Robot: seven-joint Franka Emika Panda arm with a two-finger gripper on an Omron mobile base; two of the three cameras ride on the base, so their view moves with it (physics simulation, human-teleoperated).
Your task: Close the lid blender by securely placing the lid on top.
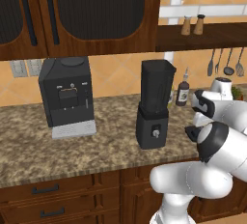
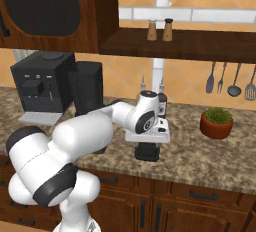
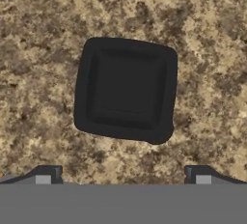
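Hovering over the counter point(image 3: 43, 20) with jaws spread wide and nothing held, the gripper point(image 3: 123, 175) looks down on the lid point(image 3: 125, 90), lying flat, hollow side up. It is nearly square, with no clear long axis and slightly skewed, so closing fingertips point(image 3: 48, 172) could twist it or slip. The blender point(image 1: 155, 105) stands apart.

Mottled brown-and-tan granite counter point(image 1: 96, 141) carrying a tall black blender point(image 1: 154, 105) with a dark smoke-tinted jar and, to its left, a black boxy coffee machine point(image 1: 66, 92) with a pale grey tray. Flat matte-black squarish lid point(image 3: 126, 90) lying on the speckled stone. Far right, a terracotta pot with a green plant point(image 2: 217, 122). Reddish-brown wooden cabinets point(image 1: 77, 15); orange diagonal wall tiles point(image 1: 116, 76).
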